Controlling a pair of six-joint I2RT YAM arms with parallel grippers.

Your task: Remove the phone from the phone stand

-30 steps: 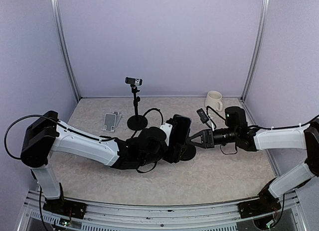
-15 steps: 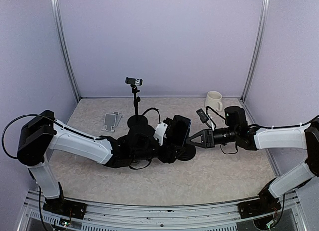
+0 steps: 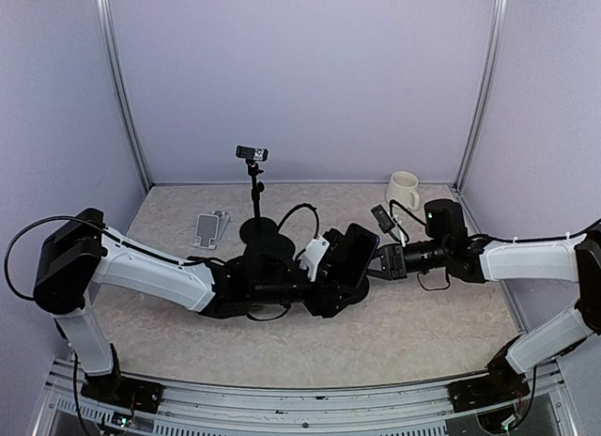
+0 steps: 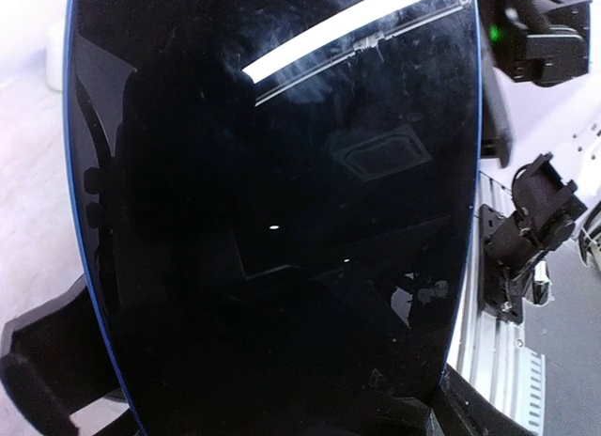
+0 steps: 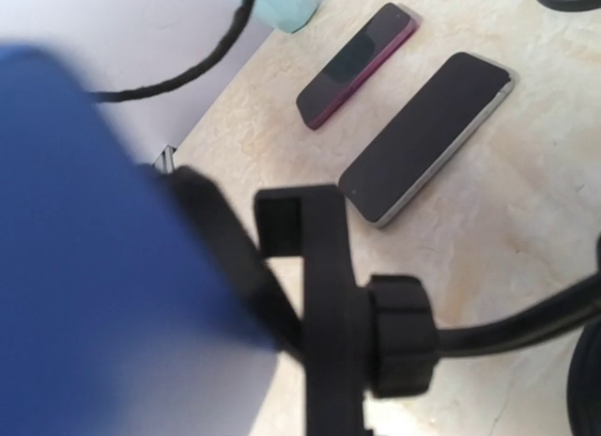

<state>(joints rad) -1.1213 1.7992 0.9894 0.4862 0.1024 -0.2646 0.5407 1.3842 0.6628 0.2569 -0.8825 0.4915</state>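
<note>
Phone [image 3: 358,255] shifted right, tilted — glossy black, blue-edged

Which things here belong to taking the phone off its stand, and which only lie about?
For the job: phone, phone stand.
Just lying about: mug, small camera on its tripod, red phone, silver phone.

Cream mug [image 3: 403,189] at back right — small camera [image 3: 252,154] atop black post [image 3: 254,196].

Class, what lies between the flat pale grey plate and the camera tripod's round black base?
Nothing: in the top external view, only bare speckled tabletop separates the flat pale grey plate from the tripod's round black base.
</note>
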